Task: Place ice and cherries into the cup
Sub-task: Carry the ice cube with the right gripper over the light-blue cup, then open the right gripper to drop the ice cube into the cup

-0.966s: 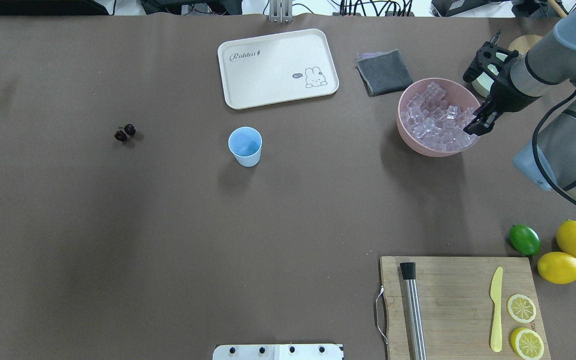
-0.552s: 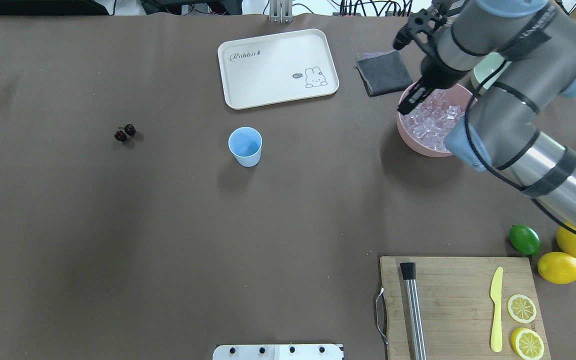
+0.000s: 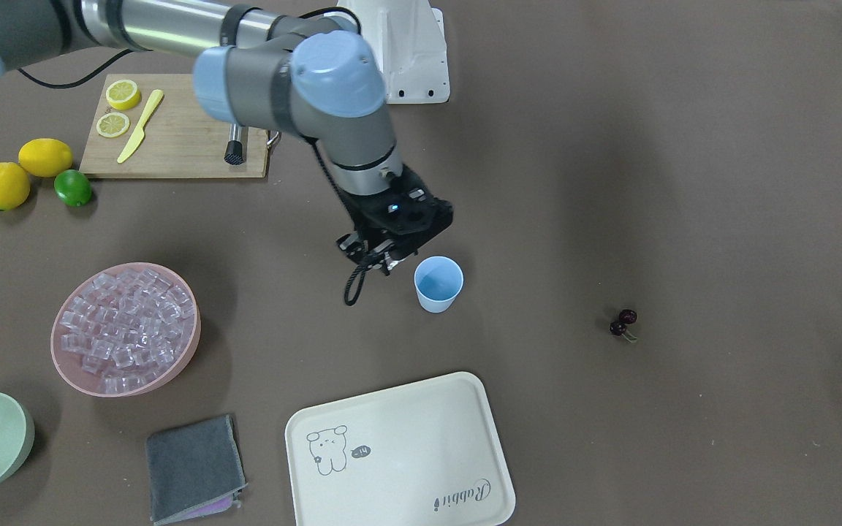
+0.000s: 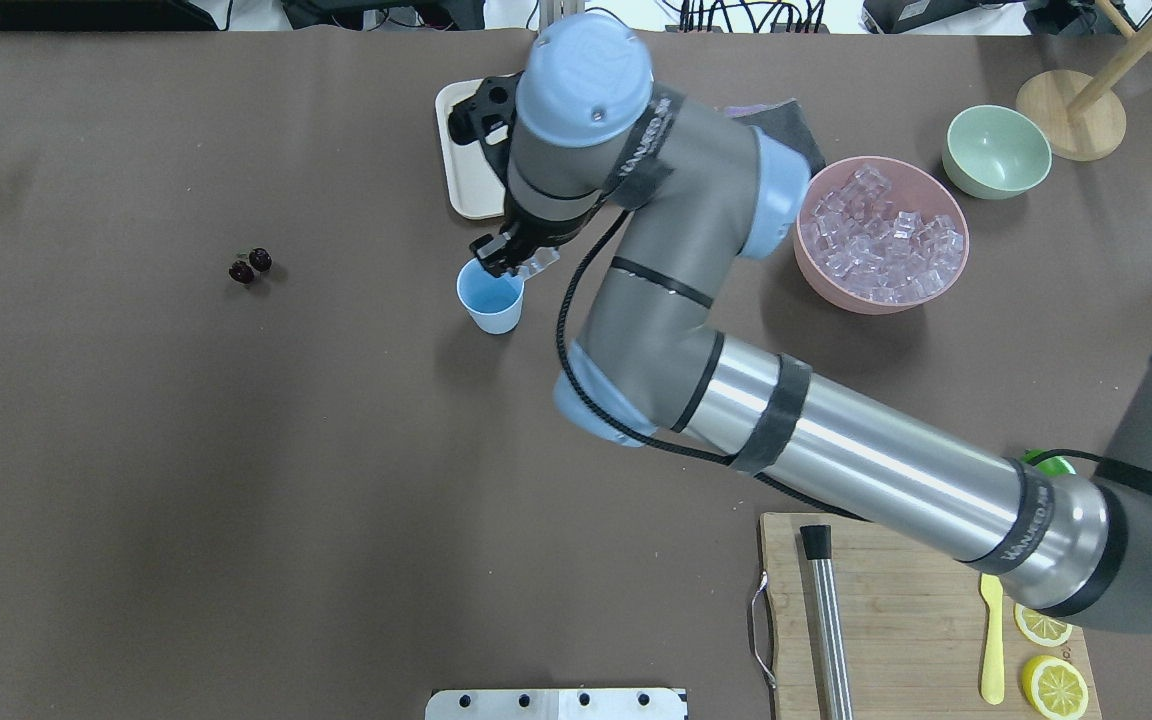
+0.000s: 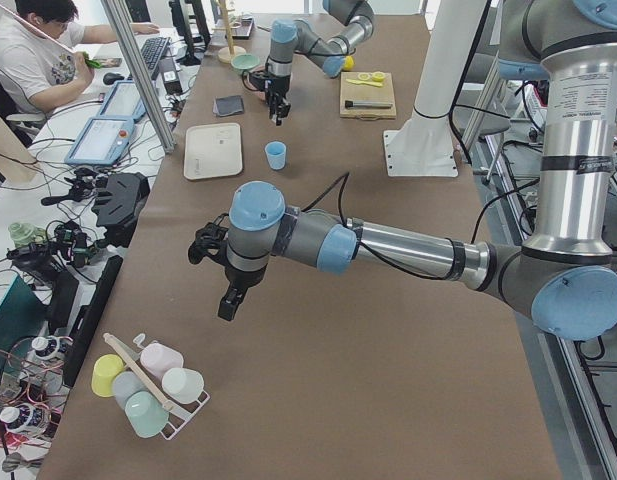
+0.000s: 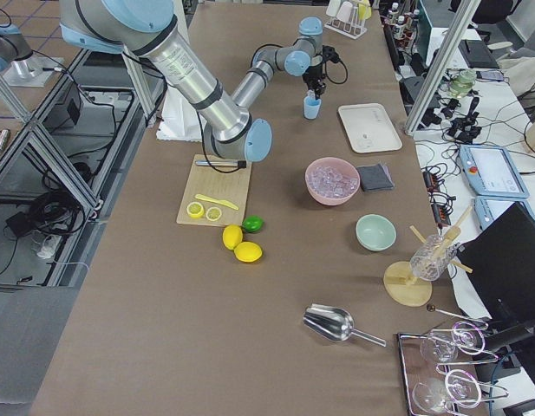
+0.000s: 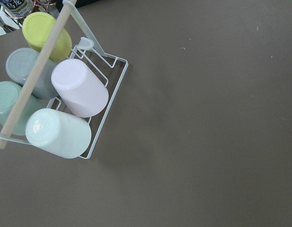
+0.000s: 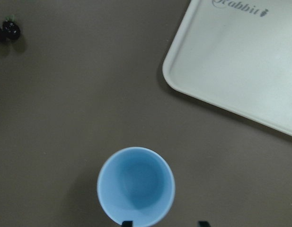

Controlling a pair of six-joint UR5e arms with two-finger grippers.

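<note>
The pale blue cup [image 4: 490, 295] stands upright mid-table and looks empty in the right wrist view [image 8: 136, 187]. My right gripper [image 4: 511, 258] hangs just over the cup's far rim. It is shut on a clear ice cube [image 4: 536, 263]. In the right wrist view only its fingertips [image 8: 201, 222] show at the bottom edge. More ice [image 4: 881, 235] fills the pink bowl [image 4: 866, 302] to the right. The dark cherries [image 4: 250, 265] lie on the table left of the cup. My left gripper [image 5: 228, 303] shows only in the exterior left view, over bare table. I cannot tell if it is open.
A cream tray [image 3: 399, 453] and a grey cloth [image 3: 193, 467] lie beyond the cup. A mint bowl [image 4: 996, 150] stands by the pink bowl. A cutting board [image 4: 916, 600], a lime [image 3: 72, 188] and lemons are near the robot. A cup rack [image 7: 65, 104] lies below my left wrist.
My right arm has lifted out of the pink bowl and swung left across the table to the cup. The cup and cherries have not moved.
</note>
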